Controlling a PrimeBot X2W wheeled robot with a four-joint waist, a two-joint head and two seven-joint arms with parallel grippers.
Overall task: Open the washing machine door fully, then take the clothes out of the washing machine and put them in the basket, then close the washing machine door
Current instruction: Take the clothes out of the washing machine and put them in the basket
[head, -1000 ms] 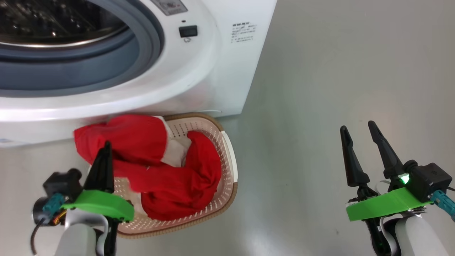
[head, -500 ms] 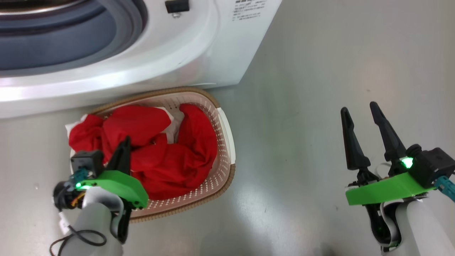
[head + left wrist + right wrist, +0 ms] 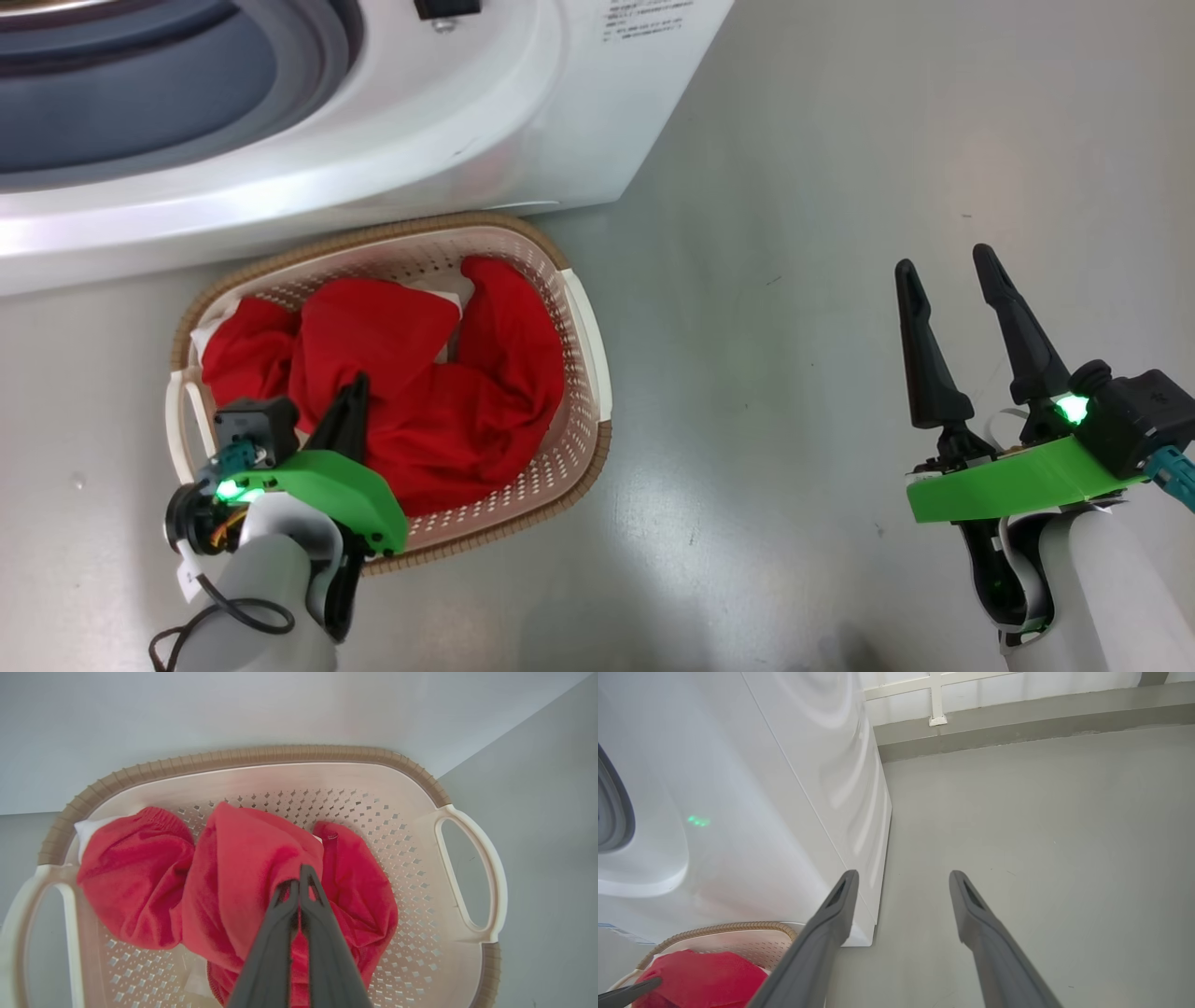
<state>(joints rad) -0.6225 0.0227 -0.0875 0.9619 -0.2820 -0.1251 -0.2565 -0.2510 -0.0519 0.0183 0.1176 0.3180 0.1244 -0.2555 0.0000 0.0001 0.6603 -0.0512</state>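
Hovering over the basket point(image 3: 579, 317), our L gripper point(image 3: 355, 392) has its jaws pressed tight together, tips down on the red clothes point(image 3: 429, 420). The L wrist view puts the tips right on the middle fold; whether a bit of cloth is pinched btwn them, we can't tell. Our R gripper point(image 3: 945, 261) hangs well apart to the right over bare floor point(image 3: 840, 187), jaws spread wide, holding nothing.

The clothes lie bunched inside the basket, which sits on the floor just beside the front of the washer point(image 3: 467, 140). A white corner rides up at the basket's left end, approx. at rim level. The washer's mouth stands open, grey ring point(image 3: 140, 121) exposed, so the door close isn't done yet, as we judge it.

Risks from here:
- If cloth is caught in the L jaws and we lift w/o opening, the garment likely comes back up and spills over the rim.
- The basket looks light; a drag on the cloth could tip or slide it.
- The basket is tight to the washer front, so the door swing or our arm may knock it.
- We can't see enough of the drum to rule out more clothes inside; closing early would leave them.
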